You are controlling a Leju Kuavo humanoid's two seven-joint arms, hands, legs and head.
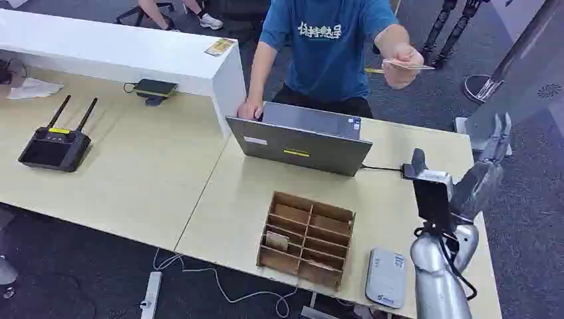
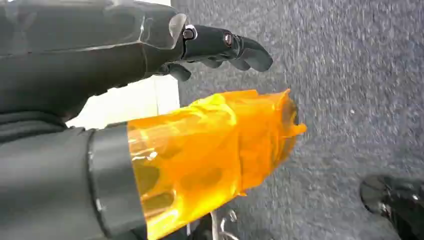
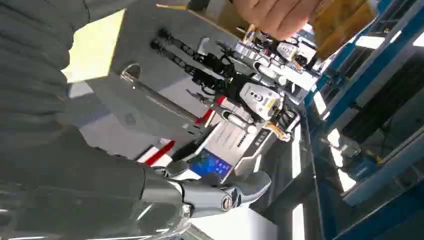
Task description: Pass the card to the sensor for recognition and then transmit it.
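Raising right hand [image 1: 489,166], fingers spread, empty, at desk [image 1: 166,173] right edge. Card [image 1: 407,64] pinched flat by person's hand [image 1: 401,63], far-left of right hand, long axis left-right. Left hand [image 2: 220,47] hanging loose, empty, farther off.

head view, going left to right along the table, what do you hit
black controller with two antennas → dark tablet on a stand → open laptop → wooden divider box → grey card reader → robot's right hand

Robotics lab or office, pale desks [image 1: 133,173], laptop [image 1: 299,143], grey carpet [image 1: 525,212], robot legs [image 1: 452,23] standing behind
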